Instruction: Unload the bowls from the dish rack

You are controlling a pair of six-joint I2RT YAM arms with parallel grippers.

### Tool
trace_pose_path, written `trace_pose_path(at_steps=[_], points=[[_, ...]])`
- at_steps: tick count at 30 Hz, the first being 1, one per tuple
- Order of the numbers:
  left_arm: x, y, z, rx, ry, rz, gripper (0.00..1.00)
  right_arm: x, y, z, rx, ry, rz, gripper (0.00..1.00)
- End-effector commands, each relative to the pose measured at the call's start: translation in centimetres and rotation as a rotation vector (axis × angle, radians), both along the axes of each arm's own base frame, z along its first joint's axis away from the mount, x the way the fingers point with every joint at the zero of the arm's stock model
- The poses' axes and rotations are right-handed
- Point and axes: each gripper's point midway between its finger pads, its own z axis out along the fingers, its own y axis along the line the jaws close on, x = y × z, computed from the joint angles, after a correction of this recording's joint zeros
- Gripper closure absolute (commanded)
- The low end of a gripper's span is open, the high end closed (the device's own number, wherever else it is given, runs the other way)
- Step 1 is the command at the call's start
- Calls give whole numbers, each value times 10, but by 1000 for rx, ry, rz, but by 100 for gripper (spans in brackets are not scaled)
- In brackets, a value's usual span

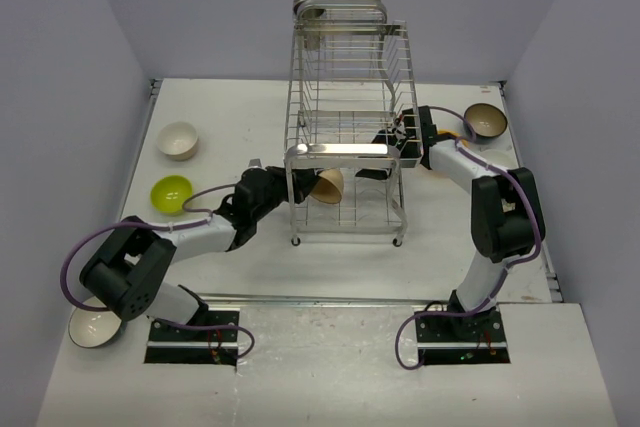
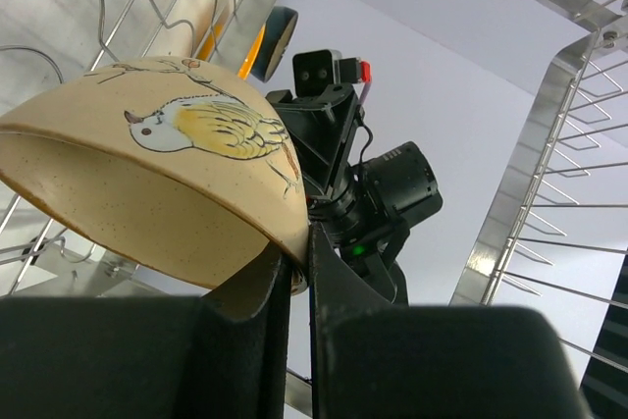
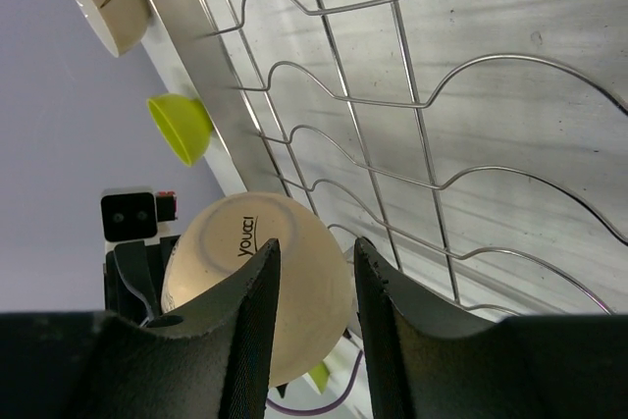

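1. The dish rack (image 1: pixel 340 152) stands at the middle of the worktop (image 1: pixel 250 257).
2. A tan bowl with a painted bird (image 2: pixel 147 174) is tipped on its side in the rack's lower tier, at the left end.
3. The left pincer (image 2: pixel 299 247) is clenched on that bowl's rim.
4. The right pincer (image 3: pixel 314 242) reaches in from the right with its fingers apart, grasping nothing. The bowl's base is just ahead of it.
5. A green bowl (image 1: pixel 170 193) and a white bowl (image 1: pixel 178 140) sit left of the rack.

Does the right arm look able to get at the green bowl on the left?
Probably not as things stand. The right gripper is poked into the rack from the right, and the rack and the left arm lie between it and the green bowl.
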Motion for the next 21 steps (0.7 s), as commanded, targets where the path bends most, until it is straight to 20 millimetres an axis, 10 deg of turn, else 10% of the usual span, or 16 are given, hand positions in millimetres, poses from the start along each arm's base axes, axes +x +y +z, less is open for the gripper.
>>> trace_pose_path(at_steps=[1,21], points=[[3,-2,58,-149,-123,2,100,1,-6,-5,-19,-6,-1,63],[32,33,70,-81,-161,28,100,-5,-19,-8,-52,-1,-13,63]])
